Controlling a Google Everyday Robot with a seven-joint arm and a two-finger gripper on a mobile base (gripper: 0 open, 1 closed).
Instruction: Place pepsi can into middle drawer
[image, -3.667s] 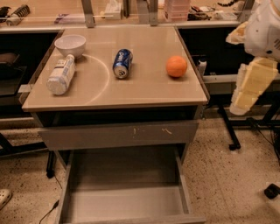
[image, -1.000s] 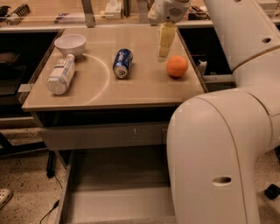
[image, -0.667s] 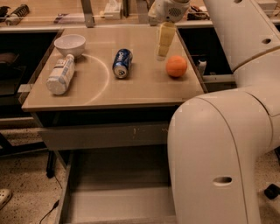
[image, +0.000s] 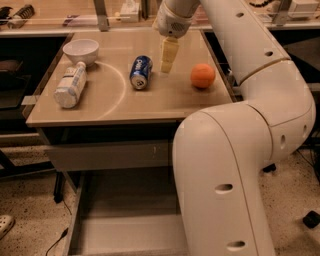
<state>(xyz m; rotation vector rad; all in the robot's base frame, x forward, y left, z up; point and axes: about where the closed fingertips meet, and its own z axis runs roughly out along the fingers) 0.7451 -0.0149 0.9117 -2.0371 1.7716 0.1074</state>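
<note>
The gripper (image: 167, 64) hung over the table (image: 125, 105), pointing down, just to the right of the can (image: 141, 72) and between it and the orange (image: 202, 75). It was a pale yellow, blocky thing, and from where I stood I could not tell if it was open or shut. It gripped nothing, and it did not touch the can. I could not tell if its tip touched the table top. The can lay on its side near the middle of the table, blue and shiny with white letters and a silver end turned toward me. The orange was round and dull, and it sat near the right edge. A white plastic bottle (image: 70, 85) lay on its side at the left, and its cap end touched or nearly touched a round white bowl (image: 80, 50) behind it. The table top was smooth and tan, with a thin pale curved line across it. Under it was a flat grey drawer front (image: 110, 156). Lower down, the drawer (image: 115, 235) stood pulled out, grey metal with a flat bare floor and a thin low wall on its left. The big white arm (image: 250, 130), smooth and rounded with a few small holes, hid the right side of the drawer and the right corner of the table. The bottom edge of my view cut off the front of the drawer. The floor (image: 30, 200) was speckled.
</note>
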